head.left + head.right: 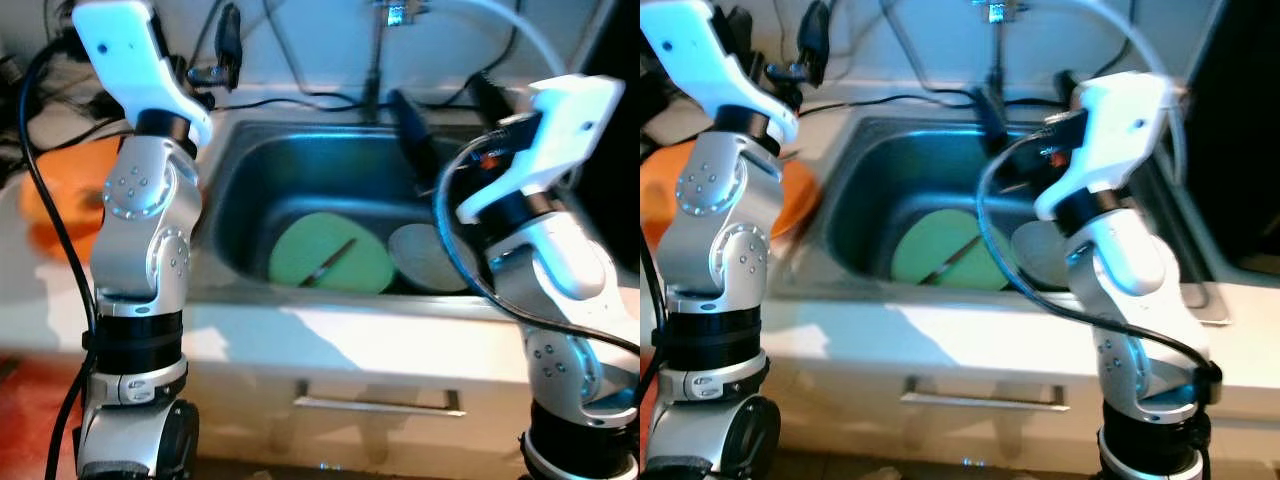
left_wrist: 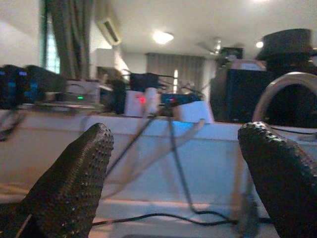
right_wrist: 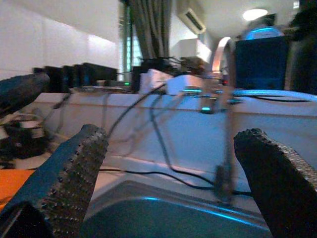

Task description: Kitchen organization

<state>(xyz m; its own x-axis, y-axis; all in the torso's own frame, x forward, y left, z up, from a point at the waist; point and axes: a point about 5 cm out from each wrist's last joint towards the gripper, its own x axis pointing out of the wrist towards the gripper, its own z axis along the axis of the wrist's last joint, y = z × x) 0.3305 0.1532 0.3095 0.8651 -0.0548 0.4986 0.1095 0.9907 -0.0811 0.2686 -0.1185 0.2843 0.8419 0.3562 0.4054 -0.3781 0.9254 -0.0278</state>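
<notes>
- Left eye view: the robot is standing at the stainless steel sink basin (image 1: 300, 170), and the round green plate (image 1: 330, 253) is lying flat on the basin floor with a thin dark utensil (image 1: 328, 263) resting across it. A round grey plate (image 1: 432, 258) is lying just beside the green one, still inside the basin. A round orange plate (image 1: 70, 190) is sitting on the counter beside the basin, on the robot's left.
- Right eye view: both silver arms are raised; nothing from the basin is being lifted, so the organizing is looking barely begun, with both plates and the utensil left to move.
- Left wrist view: the left gripper (image 2: 178, 168) is hovering above the basin's back edge, fingers spread wide, holding nothing.
- Right wrist view: the right gripper (image 3: 168, 173) is hanging over the basin, fingers wide apart and empty; the blur is making its height over the plates hard to judge.
</notes>
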